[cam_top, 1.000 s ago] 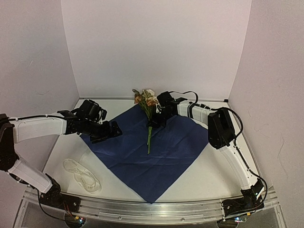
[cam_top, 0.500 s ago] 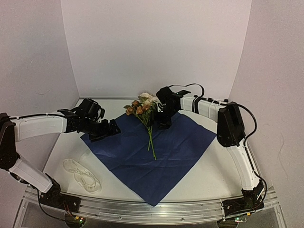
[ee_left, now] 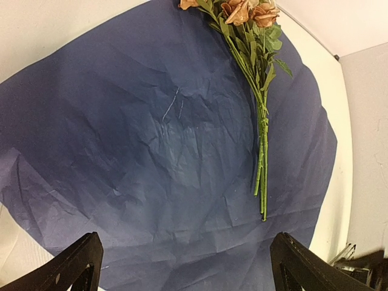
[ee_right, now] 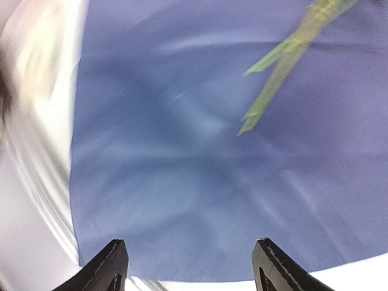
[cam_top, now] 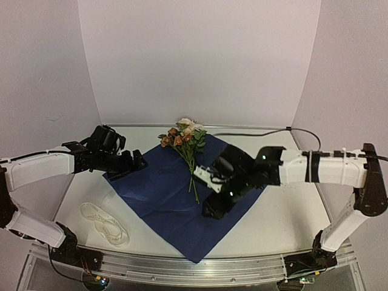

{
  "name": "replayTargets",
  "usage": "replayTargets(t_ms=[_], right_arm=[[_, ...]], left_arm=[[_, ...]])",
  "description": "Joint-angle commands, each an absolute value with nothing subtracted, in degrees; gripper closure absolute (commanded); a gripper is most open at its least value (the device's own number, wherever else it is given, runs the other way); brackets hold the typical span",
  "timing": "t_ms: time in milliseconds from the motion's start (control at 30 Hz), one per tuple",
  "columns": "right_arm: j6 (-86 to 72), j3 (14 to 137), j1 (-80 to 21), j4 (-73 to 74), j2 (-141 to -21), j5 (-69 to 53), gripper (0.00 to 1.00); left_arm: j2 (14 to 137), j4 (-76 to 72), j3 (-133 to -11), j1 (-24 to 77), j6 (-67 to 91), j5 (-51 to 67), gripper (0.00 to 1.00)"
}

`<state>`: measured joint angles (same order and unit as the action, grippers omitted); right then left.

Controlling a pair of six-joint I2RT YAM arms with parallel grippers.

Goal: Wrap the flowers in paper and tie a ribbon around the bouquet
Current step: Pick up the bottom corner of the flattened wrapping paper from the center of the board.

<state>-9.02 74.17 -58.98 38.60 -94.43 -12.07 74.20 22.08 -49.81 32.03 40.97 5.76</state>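
The flowers (cam_top: 185, 138) lie loose on the dark blue paper (cam_top: 160, 197), blooms at the sheet's far corner and green stems (cam_top: 194, 185) pointing to the front. My right gripper (cam_top: 213, 210) hovers open and empty over the paper just in front of and to the right of the stem ends; its blurred wrist view shows the stems (ee_right: 276, 85) ahead over the paper (ee_right: 200, 182). My left gripper (cam_top: 130, 168) stands wide open above the sheet's left corner, looking across the paper (ee_left: 139, 157) at the flowers (ee_left: 254, 73). The cream ribbon (cam_top: 104, 223) lies coiled at the front left.
White walls close in the table at the back and on both sides. A metal rail (cam_top: 194, 267) runs along the near edge. The right arm (cam_top: 321, 170) stretches across the right half of the table, and a black cable (cam_top: 254, 132) trails along the back.
My right gripper has opened and let go of the flowers, which now rest on the paper. The right arm has swung forward past the stem ends. The left gripper drew slightly left.
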Motion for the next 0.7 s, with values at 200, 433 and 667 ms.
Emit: replayTargets(t_ms=[200, 433, 667], right_arm=[[19.5, 45.2, -79.9, 15.7, -81.8, 12.7, 0.22], [30.6, 45.5, -89.1, 6.8, -89.5, 25.0, 0.18], [35.2, 50.7, -92.5, 3.7, -97.1, 29.3, 0.2]], left_arm=[[68.5, 19.4, -45.2, 31.7, 42.8, 5.4, 0.0], [66.0, 18.4, -42.9, 31.7, 43.1, 4.6, 0.0], [65.6, 18.5, -42.8, 31.7, 42.7, 4.5, 0.0]])
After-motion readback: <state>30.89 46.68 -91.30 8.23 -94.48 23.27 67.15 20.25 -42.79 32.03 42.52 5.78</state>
